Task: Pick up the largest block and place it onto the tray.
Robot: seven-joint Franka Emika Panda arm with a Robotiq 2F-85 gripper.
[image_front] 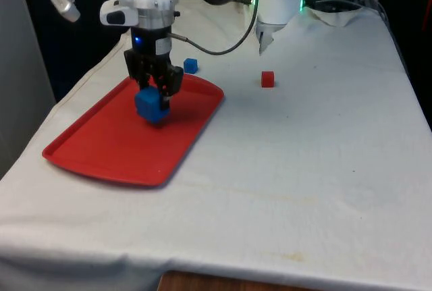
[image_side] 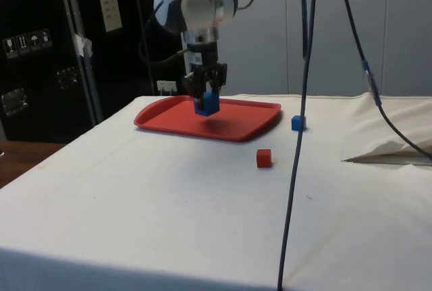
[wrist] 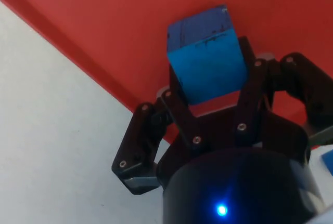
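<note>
White cloth covers the tabletop, with the red tray near its left edge in the front view. Above the tray's far half, the tool pinches the large blue block. Lower it squarely before releasing, well inside the rim. Small blue and red cubes lie beyond.

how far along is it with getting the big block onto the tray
Pick-up is done: the gripper is shut on the large blue block and holds it above the red tray. Left to do: lower it, release. The small blue block and red block sit on the cloth.
</note>
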